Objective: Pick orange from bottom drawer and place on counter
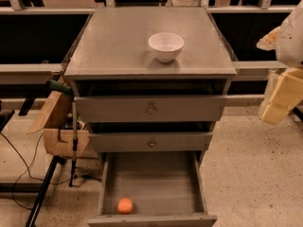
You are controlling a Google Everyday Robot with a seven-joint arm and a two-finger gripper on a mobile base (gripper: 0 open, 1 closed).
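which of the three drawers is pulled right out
The bottom drawer, its floor holding the orange; the top drawer and middle drawer show only fronts. The gripper hangs right of the counter.

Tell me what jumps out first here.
The orange glows in the open bottom drawer, near its front left corner. A white bowl sits on the counter above. The gripper hangs at the view's right edge, apart from both.
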